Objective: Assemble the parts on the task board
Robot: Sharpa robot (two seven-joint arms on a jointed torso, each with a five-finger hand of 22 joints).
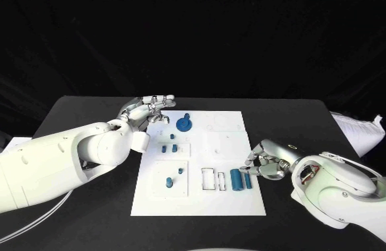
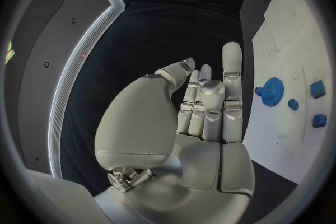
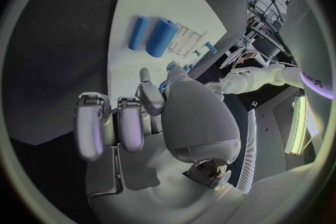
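Left hand: the left hand [image 1: 151, 107] hangs over the far left corner of the board [image 1: 201, 203]. Its fingers [image 2: 232, 75] are up and a little apart, and nothing is in it.

Right hand: the right hand [image 1: 264, 163] sits at the right edge of the board, just beside the two rolls. Its fingers [image 3: 91, 123] are curled in. I cannot tell if it holds a small thing.

Gear: a blue gear [image 1: 185, 124] with a knob on it lies on the far part of the board, near the left hand. The left wrist view shows the same gear [image 2: 271, 91].

Big roll: a fat blue roll [image 1: 236, 179] [image 3: 160, 37] lies on the near right part of the board, seen also from the right wrist.

Thin roll: a thin blue roll [image 1: 249, 180] lies just beside the big roll, on the side of the right hand. From the right wrist it shows too [image 3: 137, 32].

Small pegs: two small blue pegs [image 1: 169, 148] stand side by side in a square plate on the left part of the board. Another peg [image 1: 169, 181] stands in the next square plate, closer to the robot.

Frames: two thin frames [image 1: 214, 178] sit on the board, just left of the big roll.

Board: the white board lies in the middle of the black surface [image 1: 80, 114].
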